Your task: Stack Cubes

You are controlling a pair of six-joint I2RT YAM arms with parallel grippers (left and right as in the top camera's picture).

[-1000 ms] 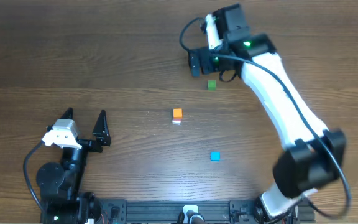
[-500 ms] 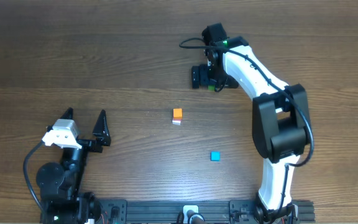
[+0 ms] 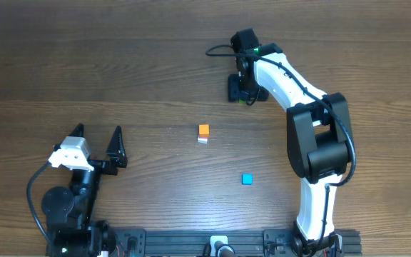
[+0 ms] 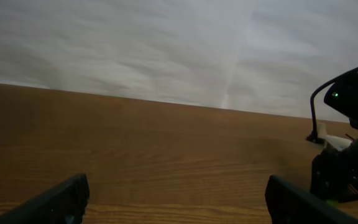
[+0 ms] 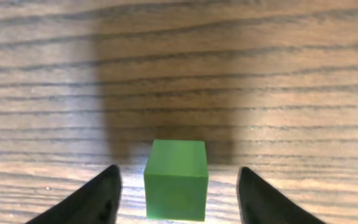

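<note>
Dark wood-grain table (image 3: 120, 57) spreads under both my arms, and a pale wall (image 4: 135, 43) rises behind its far edge in my left wrist view.

My right gripper (image 5: 178, 186) is down at the far part of the table, right of the middle. Its two fingers are spread apart, one on each side of the green cube (image 5: 176, 179). The cube sits flat on the wood between them, with a gap of bare table showing on both sides, so neither finger touches it. From above, the gripper covers most of that cube and only a sliver of green peeks out beside it.

Near the middle of the table an orange cube (image 3: 203, 129) sits on top of a white cube (image 3: 203, 140), a stack of two. The blue cube (image 3: 247, 179) lies alone on the wood, closer to the near edge and a little right of the stack, well apart from it.

My left gripper (image 3: 98, 129) is over the left part of the table, towards the near edge, fingers wide apart and holding nothing, well away from every cube.
</note>
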